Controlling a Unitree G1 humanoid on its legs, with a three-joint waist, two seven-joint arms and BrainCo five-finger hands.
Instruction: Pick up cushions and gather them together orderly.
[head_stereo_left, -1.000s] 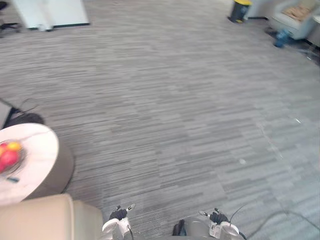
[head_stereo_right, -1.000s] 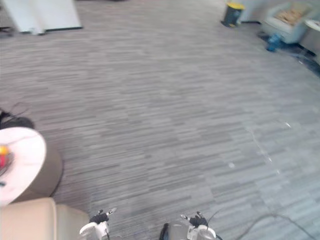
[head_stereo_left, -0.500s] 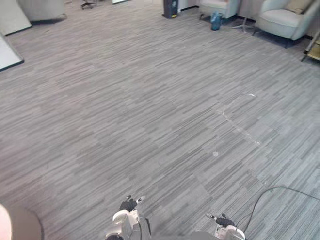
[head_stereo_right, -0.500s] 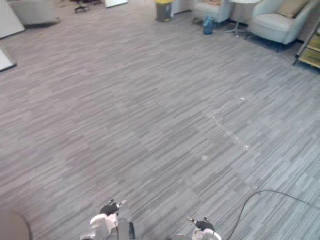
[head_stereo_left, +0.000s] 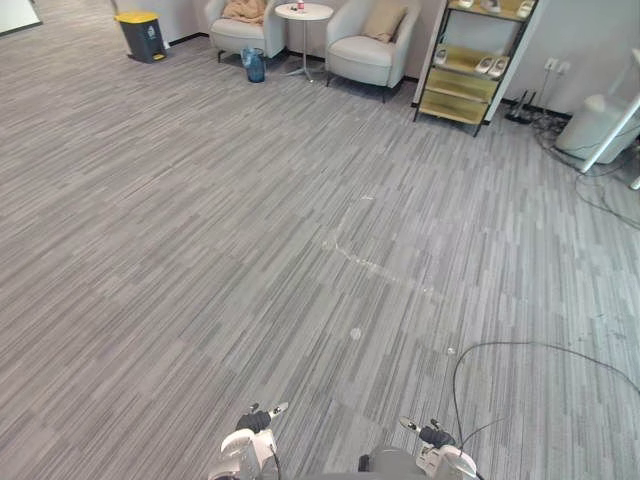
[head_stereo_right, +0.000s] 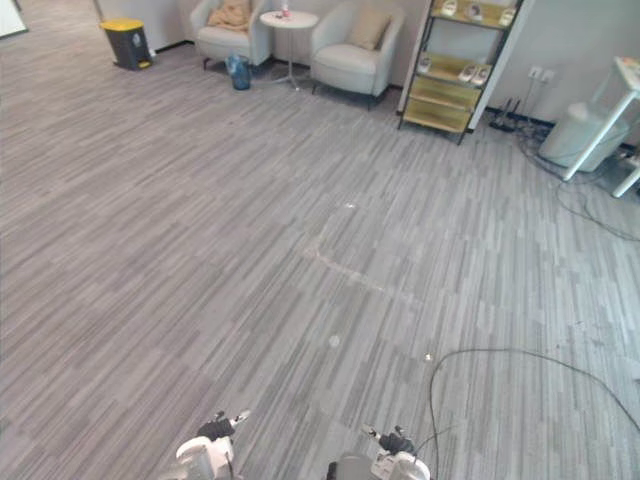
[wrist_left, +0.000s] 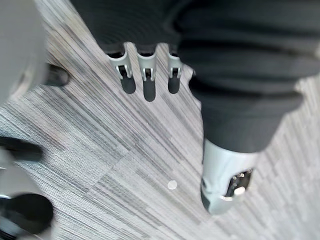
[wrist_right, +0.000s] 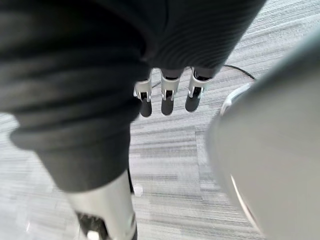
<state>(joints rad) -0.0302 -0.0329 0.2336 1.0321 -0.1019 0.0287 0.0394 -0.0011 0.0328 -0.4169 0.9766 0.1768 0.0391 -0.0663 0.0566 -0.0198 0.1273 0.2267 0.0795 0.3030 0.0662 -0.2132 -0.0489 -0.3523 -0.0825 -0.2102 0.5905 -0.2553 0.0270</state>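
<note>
The left hand (wrist_left: 145, 80) and right hand (wrist_right: 168, 95) hang low, fingers straight and empty, since nothing is near to grab. The beige cushion (head_stereo_left: 384, 20) leans on a pale armchair (head_stereo_left: 362, 56) at the floor's far edge (a walk away, I think).

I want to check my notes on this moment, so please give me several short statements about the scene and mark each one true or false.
1. The left hand and the right hand hold nothing. True.
2. A cushion lies on the floor just before the robot. False: a tan cushion sits on one of the armchairs far across the room.
3. A small round table stands between the armchairs. True.
4. The bin has a red lid. False: the bin has a yellow lid.
</note>
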